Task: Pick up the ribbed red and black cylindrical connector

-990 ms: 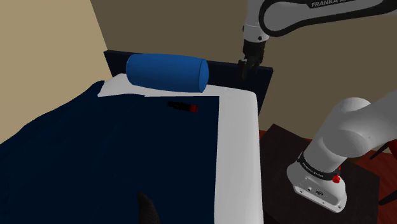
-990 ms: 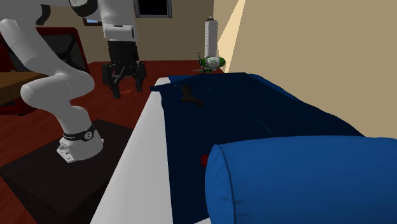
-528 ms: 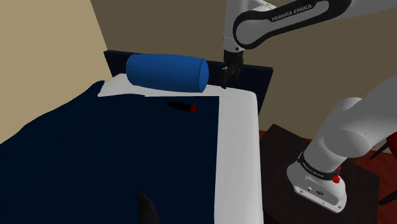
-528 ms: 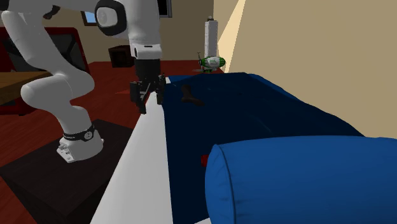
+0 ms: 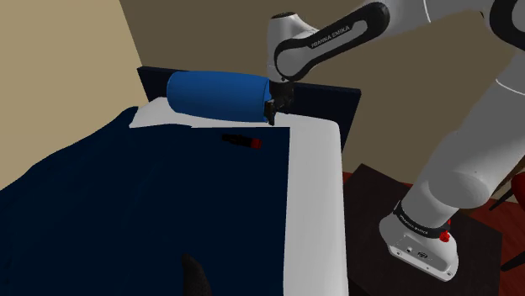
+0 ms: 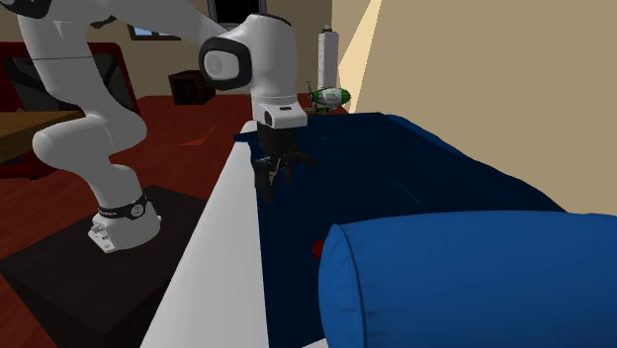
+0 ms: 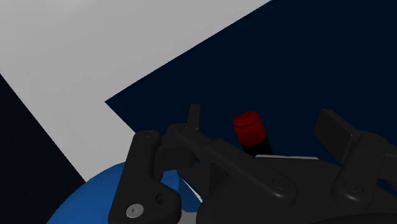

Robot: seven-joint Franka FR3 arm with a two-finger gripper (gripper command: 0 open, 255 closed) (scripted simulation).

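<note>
The connector, a black body with a red end, lies on the bed's dark blue blanket, near the blue bolster. The claw hangs over it beside the bolster's end, fingers spread apart, gripping nothing.

Bed: we note a white top, navy blanket across it.
At head: blue bolster.
On blanket: red-black connector.
</note>
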